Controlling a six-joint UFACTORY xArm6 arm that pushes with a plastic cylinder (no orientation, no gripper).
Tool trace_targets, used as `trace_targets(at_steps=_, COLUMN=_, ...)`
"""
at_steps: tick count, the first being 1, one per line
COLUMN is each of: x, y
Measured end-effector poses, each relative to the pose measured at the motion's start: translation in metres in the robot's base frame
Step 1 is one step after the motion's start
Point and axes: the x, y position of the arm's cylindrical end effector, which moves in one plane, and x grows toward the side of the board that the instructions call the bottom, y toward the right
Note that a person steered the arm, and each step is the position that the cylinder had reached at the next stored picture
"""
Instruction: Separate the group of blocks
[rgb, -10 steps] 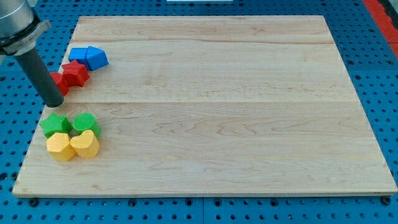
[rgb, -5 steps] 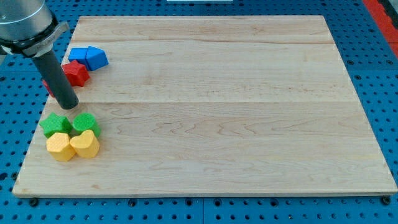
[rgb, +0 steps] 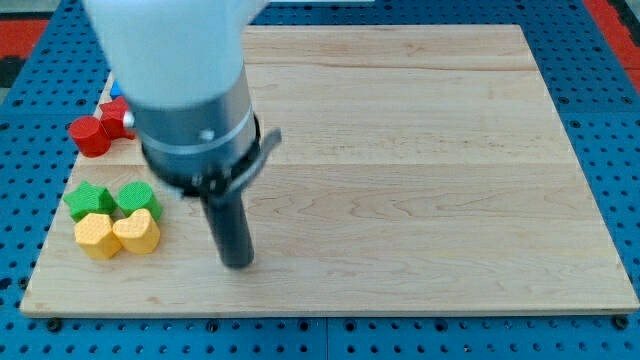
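Observation:
My tip (rgb: 237, 264) rests on the wooden board (rgb: 420, 180) near the view's bottom, to the right of the yellow blocks and apart from them. A green star block (rgb: 88, 199) and a second green block (rgb: 135, 196) sit side by side. Just below them, touching, are a yellow hexagon block (rgb: 96, 236) and a yellow heart block (rgb: 138, 232). A red cylinder (rgb: 89, 136) and a red star block (rgb: 116, 118) lie higher at the left edge. A sliver of a blue block (rgb: 115, 90) shows; the arm hides the rest of the blue blocks.
The arm's wide grey and white body (rgb: 190, 90) fills the view's upper left and covers part of the board. Blue pegboard (rgb: 600, 60) surrounds the board on all sides.
My tip has swept from beside the red blocks at the left edge down and to the right. The arm now covers the blue blocks. The red cylinder is uncovered.

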Motion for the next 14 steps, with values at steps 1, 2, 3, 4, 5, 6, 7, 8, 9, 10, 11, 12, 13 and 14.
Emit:
trace_targets(at_steps=1, x=0.032, y=-0.022)
trace_targets(at_steps=2, x=0.032, y=-0.041)
trace_targets(at_steps=3, x=0.032, y=-0.116)
trace_targets(at_steps=4, x=0.022, y=-0.148)
trace_targets(at_steps=5, x=-0.005, y=-0.148)
trace_targets(at_steps=6, x=-0.014, y=-0.136)
trace_targets(at_steps=7, x=-0.026, y=-0.103)
trace_targets(at_steps=8, x=-0.046, y=-0.086)
trace_targets(at_steps=9, x=-0.057, y=-0.086)
trace_targets(at_steps=10, x=-0.032, y=-0.108)
trace_targets(at_steps=11, x=-0.053, y=-0.125)
trace_targets(at_steps=12, x=-0.073, y=-0.125)
trace_targets(at_steps=13, x=-0.101, y=-0.122)
trace_targets(at_steps=14, x=-0.135, y=-0.105)
